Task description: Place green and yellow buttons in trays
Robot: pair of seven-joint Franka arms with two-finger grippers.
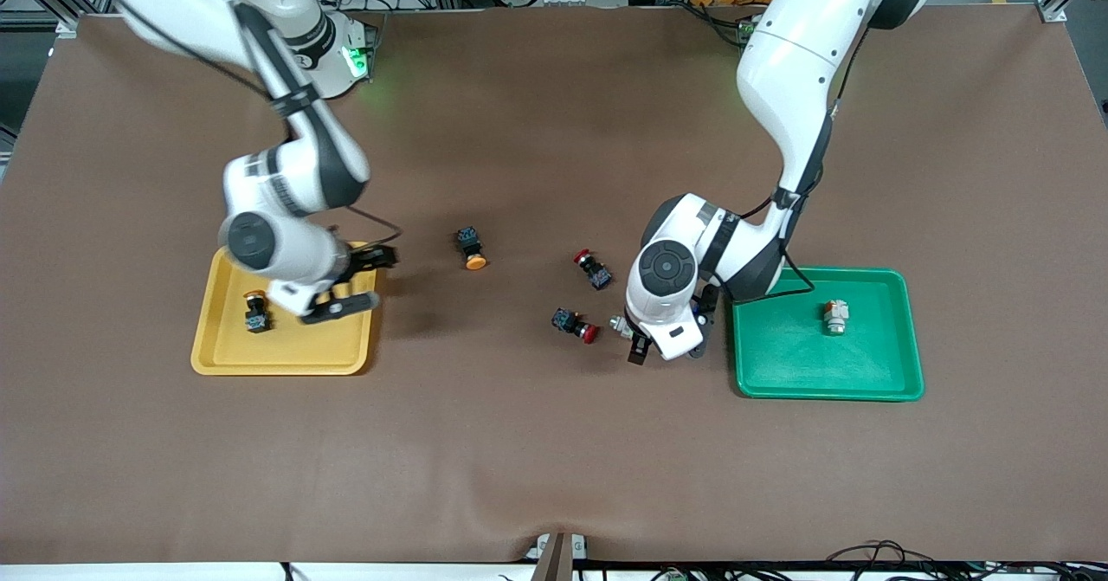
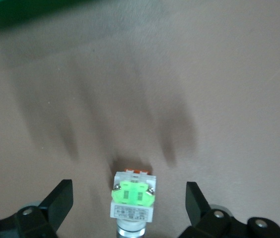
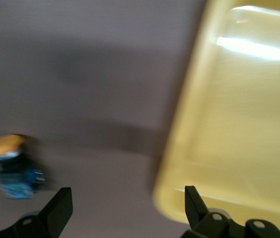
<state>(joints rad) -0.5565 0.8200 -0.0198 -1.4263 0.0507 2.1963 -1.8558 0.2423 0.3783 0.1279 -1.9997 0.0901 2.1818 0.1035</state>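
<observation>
My left gripper [image 1: 630, 338] is open, low over the table, its fingers on either side of a grey-white button with a green face [image 2: 132, 199], not touching it. This button [image 1: 618, 326] lies beside the green tray [image 1: 900, 338], which holds another grey-white button [image 1: 835, 317]. My right gripper [image 1: 374, 280] is open and empty over the rim of the yellow tray [image 1: 286, 351]. That tray holds a black yellow-capped button [image 1: 254, 311]. A second yellow-capped button [image 1: 471, 248] lies on the table and shows in the right wrist view [image 3: 13, 166], beside the tray [image 3: 239, 124].
Two black buttons with red caps [image 1: 593, 269] [image 1: 576, 324] lie on the brown table mat between the yellow-capped button and my left gripper. The green tray's corner [image 2: 11, 10] shows in the left wrist view.
</observation>
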